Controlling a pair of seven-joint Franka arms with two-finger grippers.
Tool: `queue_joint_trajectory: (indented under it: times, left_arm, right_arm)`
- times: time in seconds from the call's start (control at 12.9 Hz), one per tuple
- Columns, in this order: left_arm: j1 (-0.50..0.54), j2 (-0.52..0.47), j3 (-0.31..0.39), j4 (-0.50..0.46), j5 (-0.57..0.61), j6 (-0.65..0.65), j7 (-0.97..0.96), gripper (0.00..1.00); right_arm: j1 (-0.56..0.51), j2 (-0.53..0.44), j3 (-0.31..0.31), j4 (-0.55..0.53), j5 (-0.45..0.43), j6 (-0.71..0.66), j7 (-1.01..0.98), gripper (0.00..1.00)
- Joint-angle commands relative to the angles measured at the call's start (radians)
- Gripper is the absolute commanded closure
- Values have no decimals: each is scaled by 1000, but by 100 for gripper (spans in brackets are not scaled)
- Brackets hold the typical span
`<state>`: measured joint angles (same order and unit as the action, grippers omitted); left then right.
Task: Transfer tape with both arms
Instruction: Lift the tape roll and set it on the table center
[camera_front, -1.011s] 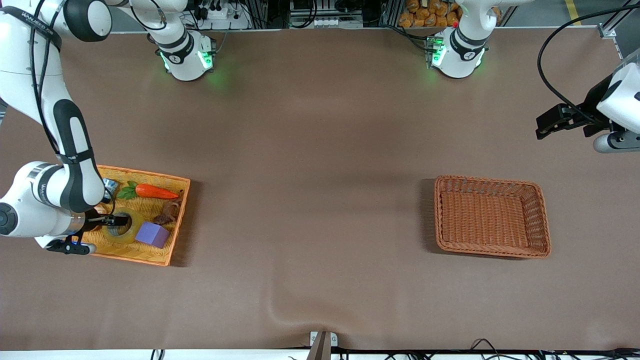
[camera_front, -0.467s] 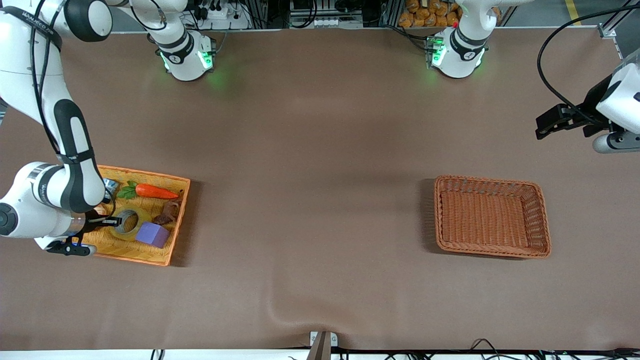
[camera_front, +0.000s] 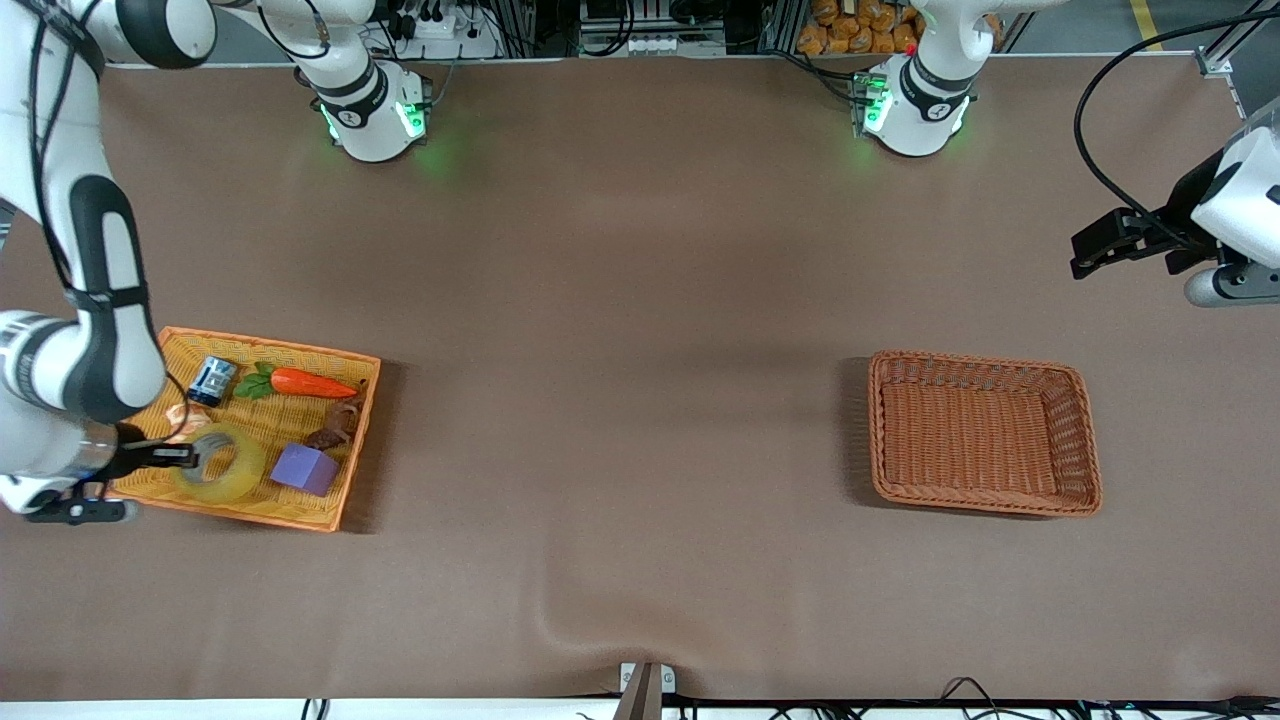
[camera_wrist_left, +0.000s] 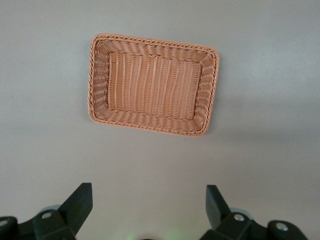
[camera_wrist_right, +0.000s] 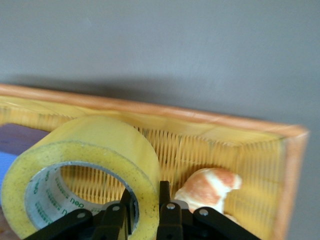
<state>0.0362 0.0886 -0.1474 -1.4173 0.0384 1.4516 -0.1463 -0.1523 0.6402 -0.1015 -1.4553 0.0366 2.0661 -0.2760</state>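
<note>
The tape (camera_front: 222, 465), a yellowish translucent roll with a grey core, hangs tilted just above the yellow woven tray (camera_front: 352, 440). My right gripper (camera_front: 188, 456) is shut on the roll's wall. In the right wrist view one finger is inside the ring and the other outside on the tape (camera_wrist_right: 85, 155), with the right gripper (camera_wrist_right: 145, 195) over the tray's corner. My left gripper (camera_front: 1098, 248) waits open and empty in the air at the left arm's end of the table. It shows open in the left wrist view (camera_wrist_left: 148, 200).
The tray also holds a carrot (camera_front: 310, 383), a purple cube (camera_front: 303, 469), a blue can (camera_front: 211, 380), a brown piece (camera_front: 335, 430) and a croissant (camera_wrist_right: 207, 187). A brown wicker basket (camera_front: 985, 503) stands toward the left arm's end and also shows in the left wrist view (camera_wrist_left: 97, 80).
My right gripper has lifted the tape off the tray floor and drawn it toward the right arm's end of the table, uncovering the blue can. The left arm has not moved.
</note>
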Motion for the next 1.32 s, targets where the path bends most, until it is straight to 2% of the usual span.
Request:
queue_joint_trajectory:
  times: [0.0, 0.16, 0.31, 0.93, 1.09, 1.24]
  left_arm:
    - [10, -18, -3, -15, -20, 9, 20, 0]
    - [10, -16, -1, -15, -20, 9, 20, 0]
    - [10, -16, -1, -15, -20, 9, 20, 0]
    - [11, -12, -1, -15, -20, 10, 21, 0]
    - [10, -10, -1, -15, -20, 10, 20, 0]
    - [10, -10, -1, -15, -20, 10, 20, 0]
  right_arm:
    - [32, -124, 29, -22, 9, -67, -26, 100]
    - [117, -149, 33, -16, 16, -96, -8, 100]
    - [204, -143, 32, -10, 19, -110, 111, 100]
    - [702, -45, 36, 12, 20, -92, 958, 100]
    - [767, 4, 42, 21, 109, -80, 1058, 100]
    - [813, 39, 42, 21, 215, -6, 1132, 100]
